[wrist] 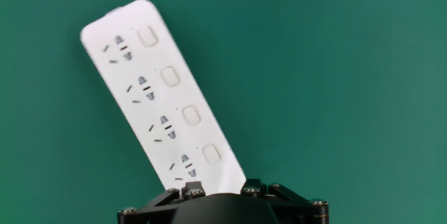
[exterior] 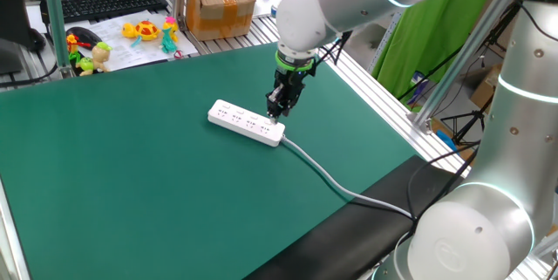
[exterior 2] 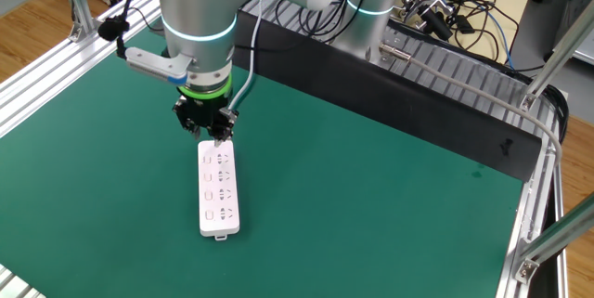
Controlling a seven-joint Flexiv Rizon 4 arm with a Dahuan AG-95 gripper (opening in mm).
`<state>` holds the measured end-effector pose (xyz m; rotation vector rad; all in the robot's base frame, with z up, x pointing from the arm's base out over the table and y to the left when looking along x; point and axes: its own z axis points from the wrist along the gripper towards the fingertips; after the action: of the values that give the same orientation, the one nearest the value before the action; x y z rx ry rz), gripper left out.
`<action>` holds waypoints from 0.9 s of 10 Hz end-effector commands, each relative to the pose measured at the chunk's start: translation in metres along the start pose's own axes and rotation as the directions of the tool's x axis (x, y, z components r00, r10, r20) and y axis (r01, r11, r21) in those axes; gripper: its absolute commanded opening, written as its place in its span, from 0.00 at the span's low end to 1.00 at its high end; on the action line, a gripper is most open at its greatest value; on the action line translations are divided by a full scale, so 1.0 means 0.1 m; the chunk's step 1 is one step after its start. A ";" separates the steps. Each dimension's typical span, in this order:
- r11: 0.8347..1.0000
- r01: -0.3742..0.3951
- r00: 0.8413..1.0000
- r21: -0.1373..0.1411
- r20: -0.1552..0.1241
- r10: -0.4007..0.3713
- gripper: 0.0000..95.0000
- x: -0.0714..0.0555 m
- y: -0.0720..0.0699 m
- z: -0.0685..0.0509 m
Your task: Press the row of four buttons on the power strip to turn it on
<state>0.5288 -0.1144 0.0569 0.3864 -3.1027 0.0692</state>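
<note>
Gripper (exterior 2: 213, 132) hangs pointing straight down over the cable end of the power strip (exterior 2: 219, 192), its tips just above or perhaps touching the top face; no view shows the fingertips clearly enough to say whether they are parted or closed, and nothing appears to be held. That strip lies flat on the green table mat (exterior: 131, 184), roughly in the middle of it, with its grey-white cable (exterior: 331, 180) trailing off from under the hand toward the table's edge. In the hand view the four buttons (wrist: 180, 96) run in a line along one long side of the top face, each beside a dark socket group, and all four are uncovered. As a judgement, this is a light, rigid plastic bar with a smooth shell, so it could skid or pivot on the mat if pushed off-centre or sideways; a press should come straight down on the middle of each small button, with no grasp needed. Further out, beyond the mat, stand a cardboard box (exterior: 220, 4), a black keyboard (exterior: 113, 4) and a few bright toys (exterior: 144, 30), well apart from the strip.
</note>
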 end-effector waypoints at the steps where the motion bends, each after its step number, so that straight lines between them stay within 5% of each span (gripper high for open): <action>1: 1.000 -0.012 1.000 0.005 0.005 0.012 0.40 -0.06 -0.01 0.03; 9: 1.000 -0.004 1.000 0.013 0.003 0.004 0.40 -0.27 -0.14 0.19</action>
<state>0.5601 -0.1234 0.0370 0.3824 -3.1059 0.0870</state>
